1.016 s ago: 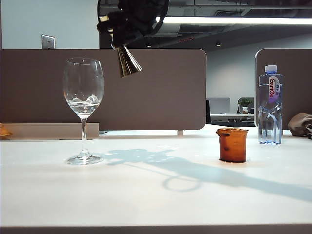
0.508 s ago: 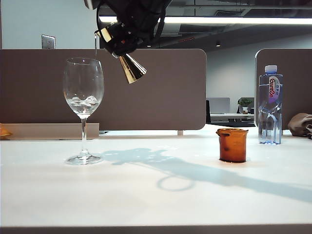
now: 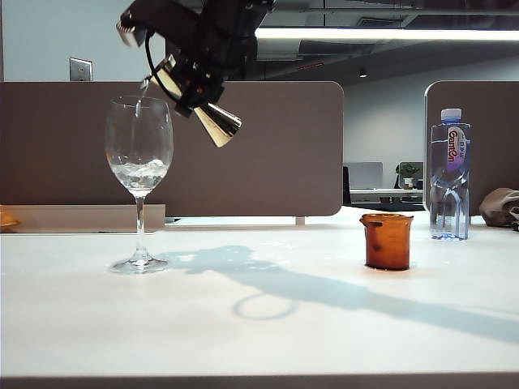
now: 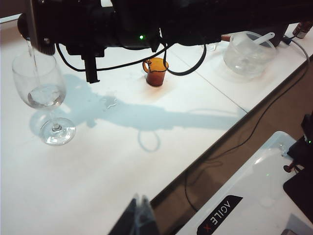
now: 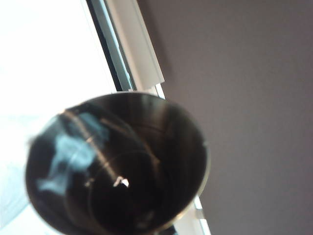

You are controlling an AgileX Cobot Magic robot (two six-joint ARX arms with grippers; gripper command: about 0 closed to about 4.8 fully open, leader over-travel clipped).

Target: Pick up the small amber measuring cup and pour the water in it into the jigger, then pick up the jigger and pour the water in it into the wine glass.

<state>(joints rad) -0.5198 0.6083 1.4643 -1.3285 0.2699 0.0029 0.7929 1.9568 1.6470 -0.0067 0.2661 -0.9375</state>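
I had the right pincer (image 3: pixel 188 81) clamped on the jigger (image 3: pixel 212 120), tipped over the wine glass (image 3: pixel 139 154), water (image 3: pixel 139 173) streaming in. Measuring cup (image 3: pixel 387 241) sat on the tabletop (image 3: pixel 259 324), done. Left pincer (image 4: pixel 139 220) parked apart, looked closed

"AGILE X" on black sticker (image 4: pixel 219 216); "GanCen"-like label on bottle (image 3: pixel 449 173).

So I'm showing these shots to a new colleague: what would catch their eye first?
Probably the right gripper high at the exterior view's upper left, tilting the gold jigger over the wine glass while a thin stream of water falls into its bowl. Next, the small amber measuring cup standing alone on the white table, right of centre.
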